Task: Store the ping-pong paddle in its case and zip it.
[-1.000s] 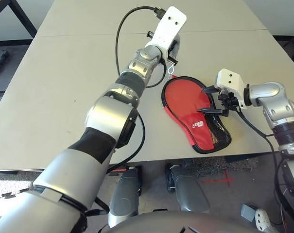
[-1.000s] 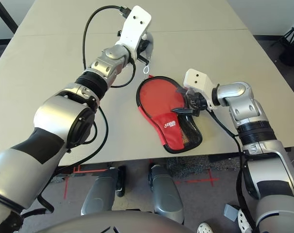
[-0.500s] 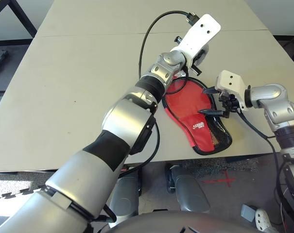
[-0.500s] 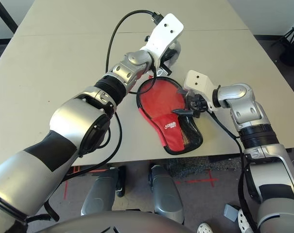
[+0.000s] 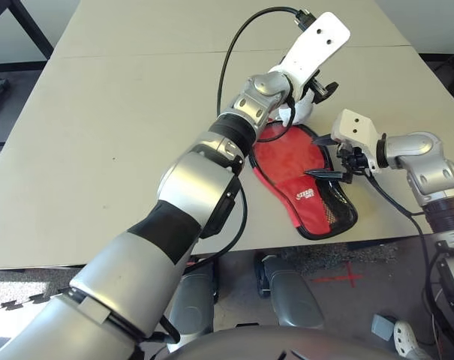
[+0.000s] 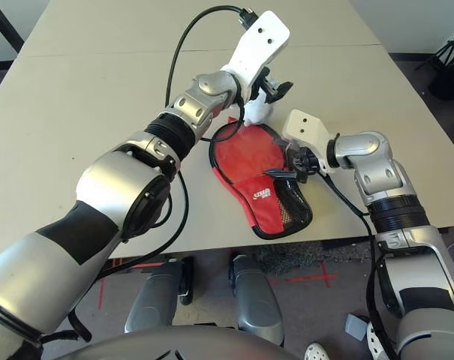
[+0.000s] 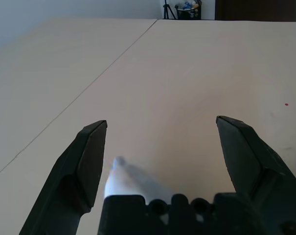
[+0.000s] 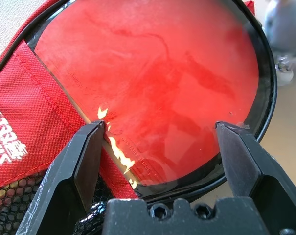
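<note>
Red case (image 5: 275,154) flat on the desk (image 5: 129,120), both hands apart around its round end.

The case lies near the desk's front edge, on the robot's right, its round end pointing away and its narrower end toward the robot. Black edging runs round it; a white logo (image 5: 305,193) sits on the red cloth, with black mesh (image 6: 293,196) beside it. The round part looks smooth and glossy, though I can't tell whether that is the paddle inside. The right hand (image 8: 160,125) hangs over the case's side with its fingers spread. At the far end sits a soft white lump (image 6: 258,110), and the left hand (image 7: 161,119) is just by it, fingers wide apart.
</note>
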Controlling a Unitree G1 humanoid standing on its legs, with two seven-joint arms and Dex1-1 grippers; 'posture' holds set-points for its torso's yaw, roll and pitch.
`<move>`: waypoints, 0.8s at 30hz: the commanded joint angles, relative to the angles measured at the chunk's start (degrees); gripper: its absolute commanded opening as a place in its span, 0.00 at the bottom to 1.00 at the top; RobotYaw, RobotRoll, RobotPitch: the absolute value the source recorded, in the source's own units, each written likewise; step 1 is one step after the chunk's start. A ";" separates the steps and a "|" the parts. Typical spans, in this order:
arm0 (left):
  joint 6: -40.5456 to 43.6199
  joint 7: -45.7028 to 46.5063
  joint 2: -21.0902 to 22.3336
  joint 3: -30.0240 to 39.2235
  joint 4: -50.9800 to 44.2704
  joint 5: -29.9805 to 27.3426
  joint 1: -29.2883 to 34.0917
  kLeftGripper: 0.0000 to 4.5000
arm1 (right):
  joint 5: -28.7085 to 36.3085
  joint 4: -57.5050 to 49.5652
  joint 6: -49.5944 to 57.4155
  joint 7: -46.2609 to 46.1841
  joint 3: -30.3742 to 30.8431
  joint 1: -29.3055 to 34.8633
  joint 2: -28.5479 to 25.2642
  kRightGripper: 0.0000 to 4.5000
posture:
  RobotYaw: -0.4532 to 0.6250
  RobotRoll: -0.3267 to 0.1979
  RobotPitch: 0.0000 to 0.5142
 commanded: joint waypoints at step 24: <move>11.83 -32.32 23.12 -7.09 -40.66 -2.67 27.15 1.00 | -4.18 7.31 2.69 0.49 5.94 3.67 1.74 1.00 | 0.36 0.62 0.44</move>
